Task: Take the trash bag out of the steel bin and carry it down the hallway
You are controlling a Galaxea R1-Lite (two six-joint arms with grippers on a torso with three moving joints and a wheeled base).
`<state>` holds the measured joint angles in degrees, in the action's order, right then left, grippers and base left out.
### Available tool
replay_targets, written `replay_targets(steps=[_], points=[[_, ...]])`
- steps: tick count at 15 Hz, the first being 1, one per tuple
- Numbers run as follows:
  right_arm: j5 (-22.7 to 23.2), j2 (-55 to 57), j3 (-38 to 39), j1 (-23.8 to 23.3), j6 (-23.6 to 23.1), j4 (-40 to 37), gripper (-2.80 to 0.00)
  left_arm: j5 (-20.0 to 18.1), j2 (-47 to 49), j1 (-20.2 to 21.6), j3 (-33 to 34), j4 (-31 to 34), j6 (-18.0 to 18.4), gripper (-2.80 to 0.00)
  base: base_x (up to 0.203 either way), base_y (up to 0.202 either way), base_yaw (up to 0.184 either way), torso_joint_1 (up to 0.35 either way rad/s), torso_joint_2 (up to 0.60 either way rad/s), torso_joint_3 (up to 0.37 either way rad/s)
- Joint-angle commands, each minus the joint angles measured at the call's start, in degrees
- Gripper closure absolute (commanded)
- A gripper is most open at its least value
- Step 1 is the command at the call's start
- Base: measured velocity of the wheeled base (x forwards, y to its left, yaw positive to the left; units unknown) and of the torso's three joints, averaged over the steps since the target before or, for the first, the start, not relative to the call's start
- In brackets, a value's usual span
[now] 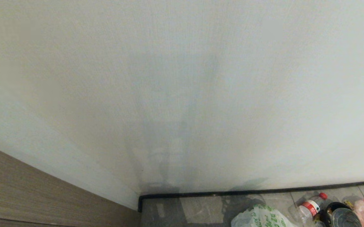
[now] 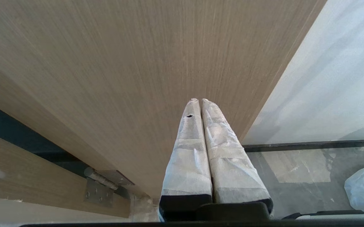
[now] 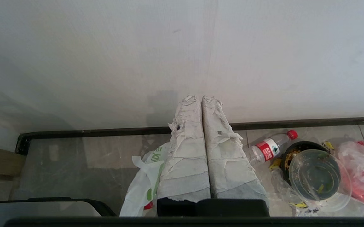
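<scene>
Both grippers hold nothing: the left gripper has its fingers pressed together facing a wood-grain door, and the right gripper has its fingers pressed together over the rubbish heap, which suggests the arms are folded away. Beside the black skirting, the trash bag lies on the hallway floor, partly behind the right fingers; a water bottle and a clear-lidded black tub lie nearby. No steel bin shows.
</scene>
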<state>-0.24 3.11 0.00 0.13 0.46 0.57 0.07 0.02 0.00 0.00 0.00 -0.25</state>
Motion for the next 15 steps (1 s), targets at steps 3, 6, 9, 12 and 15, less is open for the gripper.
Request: replay_targets(steps=[3,6,9,12,15], points=[[0.0,0.2,0.0,0.0,0.0,0.0,0.00,0.0,-0.1,0.0,0.0,-0.1,-0.1,0.00,0.000,0.000,0.000,0.000,0.00,0.000],[0.0,0.2,0.0,0.0,0.0,0.0,0.00,0.1,-0.1,0.0,0.1,0.0,-0.4,0.00,0.000,0.000,0.000,0.002,0.00,0.129],[0.0,0.2,0.0,0.0,0.0,0.0,0.00,0.0,-0.1,0.0,0.1,0.0,-0.2,0.00,0.000,0.000,0.000,0.004,0.01,0.186],[0.0,0.2,0.0,0.0,0.0,0.0,0.00,0.0,-0.1,0.0,0.1,-0.1,-0.3,0.00,0.000,0.000,0.000,0.003,0.00,0.198],[0.0,0.2,0.0,0.0,0.0,0.0,0.00,0.0,-0.1,0.0,0.1,0.0,-0.3,0.00,0.000,0.000,0.000,0.003,0.00,0.203]])
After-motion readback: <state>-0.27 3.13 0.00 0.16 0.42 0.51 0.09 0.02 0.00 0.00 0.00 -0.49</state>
